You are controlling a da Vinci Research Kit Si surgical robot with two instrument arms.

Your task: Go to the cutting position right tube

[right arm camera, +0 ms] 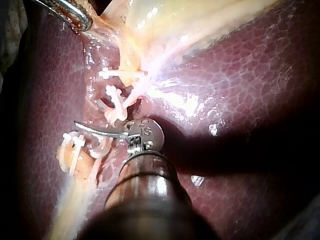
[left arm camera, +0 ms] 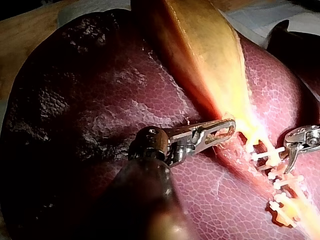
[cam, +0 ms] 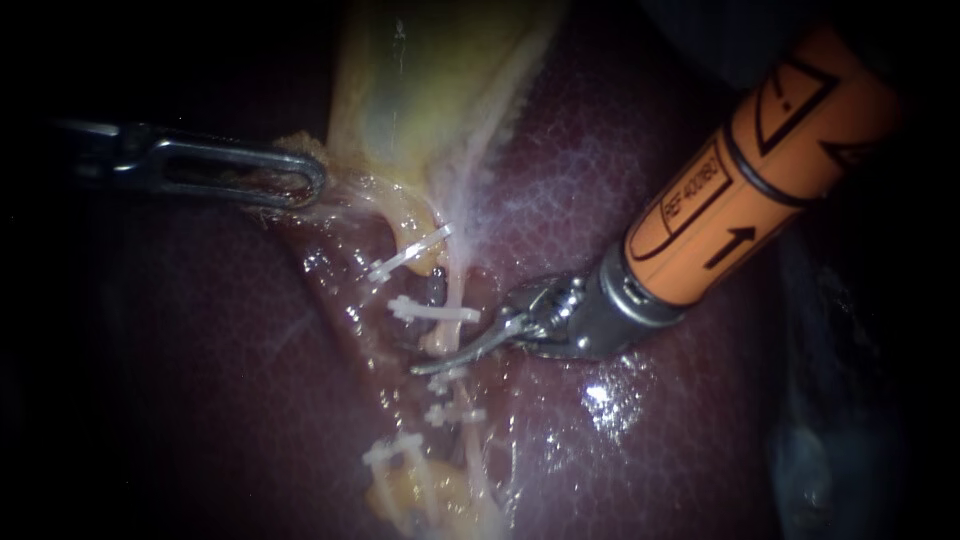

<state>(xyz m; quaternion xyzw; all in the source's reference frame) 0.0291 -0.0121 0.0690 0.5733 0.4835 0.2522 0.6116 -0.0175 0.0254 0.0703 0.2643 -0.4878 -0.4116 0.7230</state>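
**Nearly home: blades at the right tube**

Well, the right instrument (cam: 430, 364) had its curved blades lying across the right tube (cam: 459, 275), in the stretch between the upper clip (cam: 435, 312) and the lower clips (cam: 455, 412). No gap showed between the blades in any of the 3 views. They looked closed and gripped nothing, resting against the tube rather than around it. Over on the other side, the left instrument (cam: 305, 182) had its jaws clamped on the edge of the gallbladder (cam: 430, 90), holding it up off the liver (cam: 590, 150) with the 2 clipped tubes exposed below. Judged from that, the approach was all but done, with the tip at the cut site. What remained, it seemed, was opening the blades and settling them around the tube.
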